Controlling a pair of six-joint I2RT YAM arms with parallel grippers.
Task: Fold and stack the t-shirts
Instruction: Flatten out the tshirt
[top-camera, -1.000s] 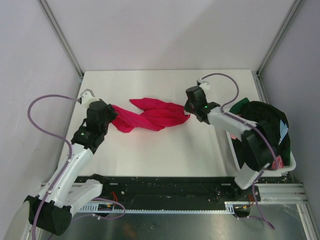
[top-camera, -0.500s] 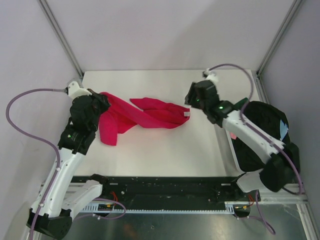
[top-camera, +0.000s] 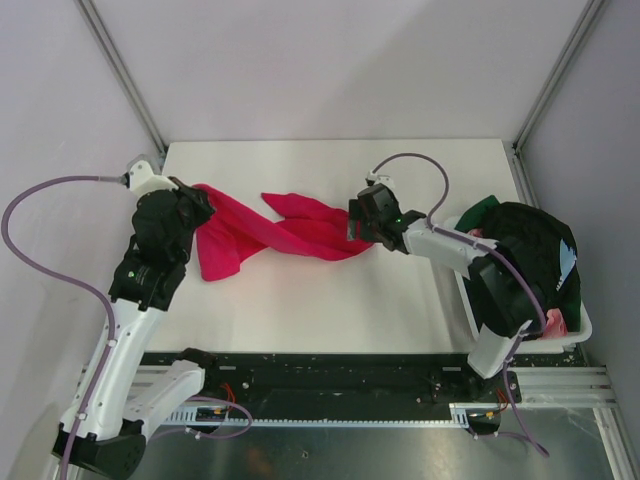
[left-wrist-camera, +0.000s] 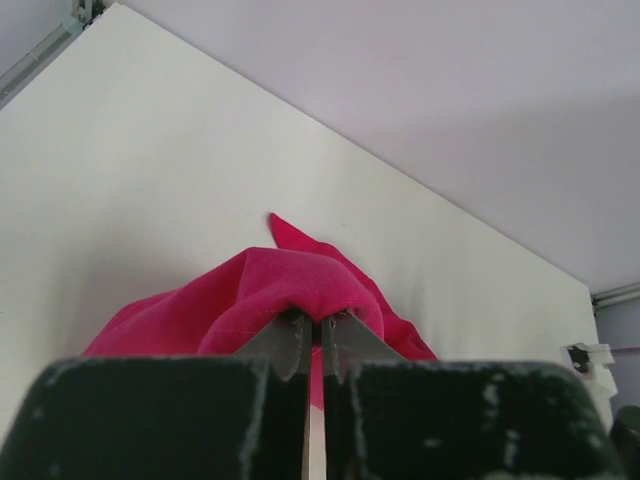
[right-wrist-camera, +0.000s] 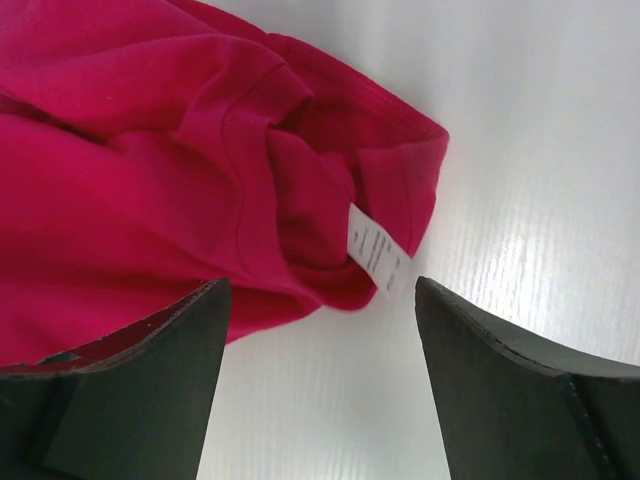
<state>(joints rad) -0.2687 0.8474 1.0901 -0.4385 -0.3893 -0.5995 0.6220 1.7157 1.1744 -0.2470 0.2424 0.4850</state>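
Observation:
A crimson t-shirt (top-camera: 285, 232) lies twisted across the white table (top-camera: 330, 300), stretched from left to right. My left gripper (top-camera: 192, 200) is shut on the shirt's left end, and in the left wrist view the fabric (left-wrist-camera: 290, 285) bunches over the pinched fingertips (left-wrist-camera: 322, 340). My right gripper (top-camera: 352, 232) stands open just above the shirt's right end, with nothing between its fingers. In the right wrist view the collar end with its white label (right-wrist-camera: 378, 250) lies on the table between the wide black fingers (right-wrist-camera: 150, 370).
A white basket (top-camera: 580, 325) at the table's right edge holds a heap of dark and green clothes (top-camera: 525, 265). Grey walls and metal posts enclose the table at the back and sides. The arms' bases stand at the near edge.
The right gripper has opened and now hovers low over the shirt's right end. The left gripper has pulled its end of the shirt up and to the left.

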